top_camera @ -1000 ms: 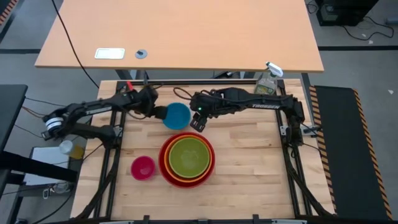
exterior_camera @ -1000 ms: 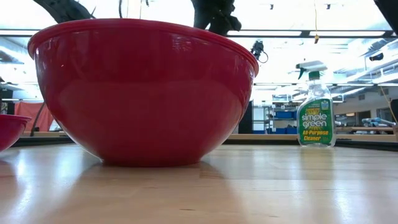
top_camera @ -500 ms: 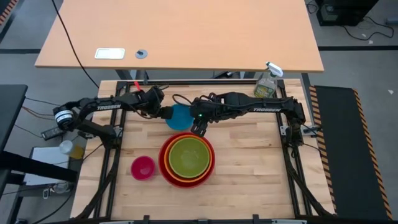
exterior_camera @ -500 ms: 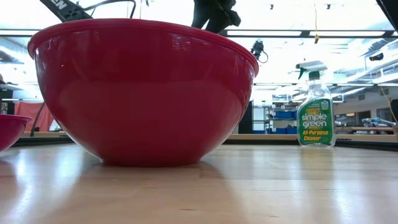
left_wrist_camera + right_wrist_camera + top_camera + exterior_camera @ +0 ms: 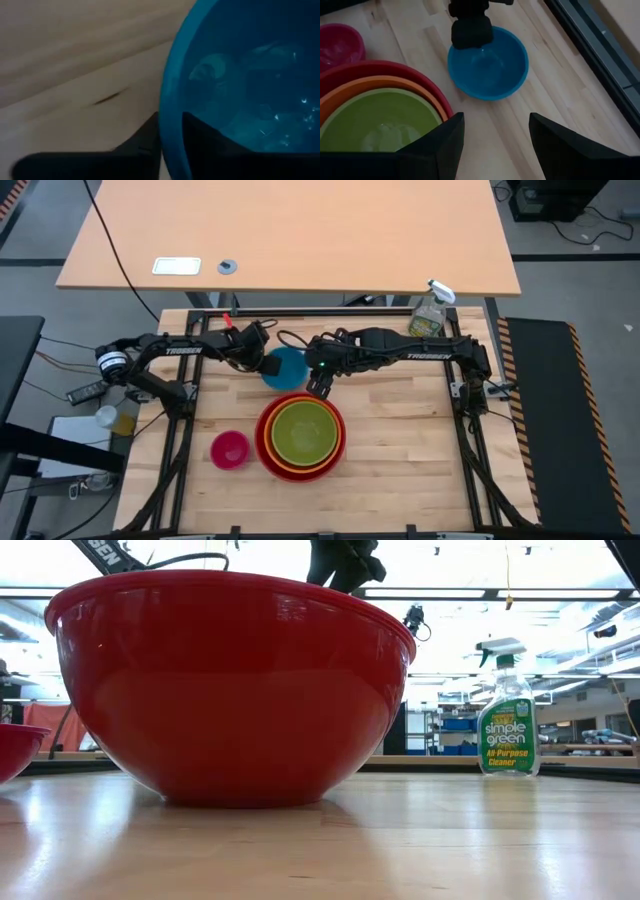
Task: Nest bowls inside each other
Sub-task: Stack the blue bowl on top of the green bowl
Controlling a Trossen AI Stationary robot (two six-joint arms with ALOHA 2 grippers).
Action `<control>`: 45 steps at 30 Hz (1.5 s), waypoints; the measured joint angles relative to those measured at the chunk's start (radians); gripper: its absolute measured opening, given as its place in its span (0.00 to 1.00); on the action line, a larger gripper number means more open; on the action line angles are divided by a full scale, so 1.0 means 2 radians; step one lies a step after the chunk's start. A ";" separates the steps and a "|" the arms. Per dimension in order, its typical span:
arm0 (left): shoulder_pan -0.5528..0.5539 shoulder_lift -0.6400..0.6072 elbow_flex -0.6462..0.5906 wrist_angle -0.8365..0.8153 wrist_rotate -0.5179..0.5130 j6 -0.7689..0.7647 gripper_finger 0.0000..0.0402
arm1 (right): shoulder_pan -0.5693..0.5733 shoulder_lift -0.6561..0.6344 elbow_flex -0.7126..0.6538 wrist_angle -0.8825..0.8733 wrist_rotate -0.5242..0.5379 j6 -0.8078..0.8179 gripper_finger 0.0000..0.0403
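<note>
The blue bowl (image 5: 289,367) rests on its base on the wooden table, behind the nest of red bowl (image 5: 266,448), orange bowl (image 5: 350,92) and lime green bowl (image 5: 301,431). The pink bowl (image 5: 230,450) stands alone to the nest's left. My left gripper (image 5: 264,363) is at the blue bowl's left rim, shut on it. My right gripper (image 5: 492,150) hovers open above the table between the blue bowl (image 5: 487,67) and the nest, holding nothing. My left gripper straddles the blue bowl's rim (image 5: 169,117) on the side toward the table's left. One finger (image 5: 210,145) is inside the bowl and one (image 5: 142,147) outside. The fingers come slanting down from the left. The bowl still sits upright on the table.
A clear spray bottle (image 5: 430,311) stands at the table's far right corner. In the low view the red bowl (image 5: 230,690) fills the foreground, with the pink bowl's edge (image 5: 15,748) at the left. Bare wood lies to the nest's right and near side.
My left gripper has come down and toward the table's right, reaching the blue bowl's left rim. The blue bowl has stayed where it was.
</note>
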 joint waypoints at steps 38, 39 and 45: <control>-0.197 -0.066 0.237 -0.128 -0.001 -0.008 0.03 | -0.085 -0.199 -0.184 -0.045 0.060 -0.004 0.52; -0.207 -0.059 0.243 -0.141 -0.007 -0.009 0.03 | -0.088 -0.212 -0.204 -0.031 0.054 -0.001 0.52; -0.256 -0.030 0.256 -0.180 -0.033 -0.032 0.03 | -0.097 -0.271 -0.301 0.036 0.018 0.012 0.52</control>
